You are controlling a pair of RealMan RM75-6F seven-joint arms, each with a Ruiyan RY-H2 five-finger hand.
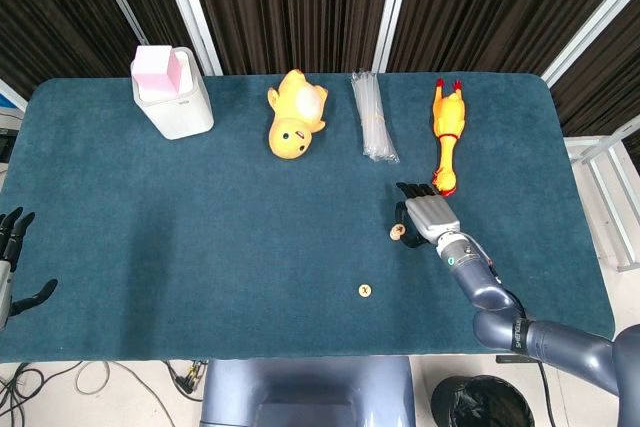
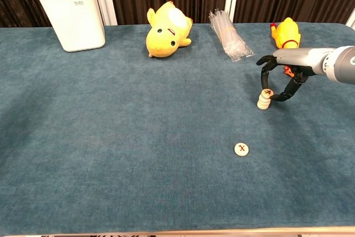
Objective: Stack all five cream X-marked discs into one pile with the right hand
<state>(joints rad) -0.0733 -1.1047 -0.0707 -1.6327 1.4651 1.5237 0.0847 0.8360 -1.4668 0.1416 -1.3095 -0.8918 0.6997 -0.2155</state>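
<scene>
the right hand [image 2: 282,76] pinched the top disc on the pile [image 2: 264,99]; the lone disc [image 2: 241,149] nearer the camera looked light, rigid, best pinched at its rim.

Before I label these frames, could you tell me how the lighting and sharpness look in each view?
Head view: even light, barely any shadow, lone disc tiny but readable. Chest view: sharp; soft shadow beside the pile; right hand crisp; X on disc clear.

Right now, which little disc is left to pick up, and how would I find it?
Start at the teal table and find the robot's right hand beside the small pile of discs. Nearer the front edge lies the lone disc, flat, X up, touching nothing.
</scene>
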